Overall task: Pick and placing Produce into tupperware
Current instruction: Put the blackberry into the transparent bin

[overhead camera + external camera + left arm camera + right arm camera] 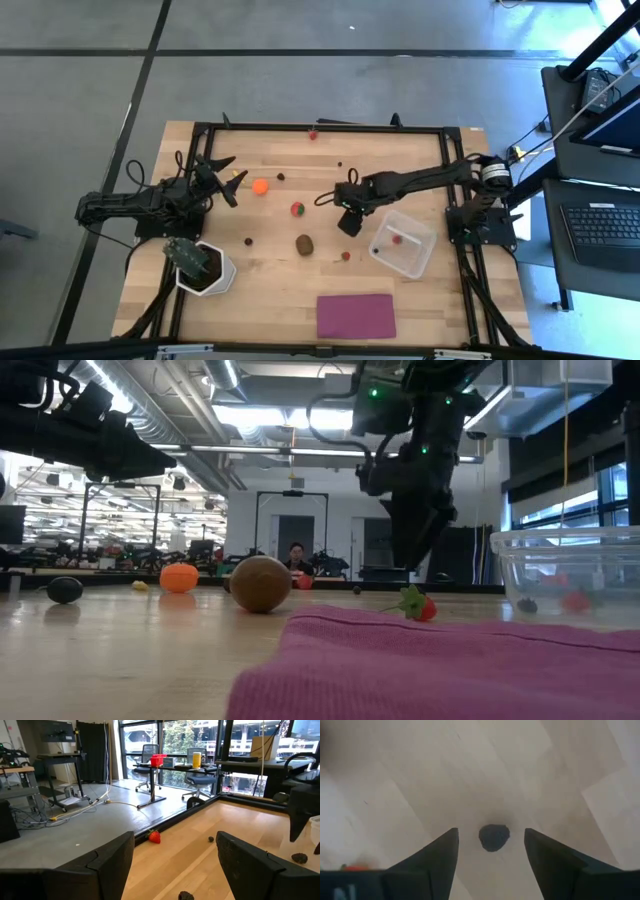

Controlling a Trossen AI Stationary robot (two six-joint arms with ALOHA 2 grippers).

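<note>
My right gripper (348, 224) points down over the table's middle, left of the clear tupperware (403, 243). It is open, its fingers on either side of a dark berry (494, 837) that lies on the wood below, untouched. A small red piece (397, 239) lies in the tupperware. On the table lie an orange ball (260, 186), a red-and-green piece (297, 209), a brown oval (304, 244), a small red piece (346, 255) and more dark berries (249, 240). My left gripper (222, 180) waits open at the left, holding nothing.
A green plant in a white pot (203, 265) stands near the front left. A flat magenta cloth (356, 315) lies at the front edge. Another red piece (313, 134) sits by the far edge. A black frame (330, 127) borders the table.
</note>
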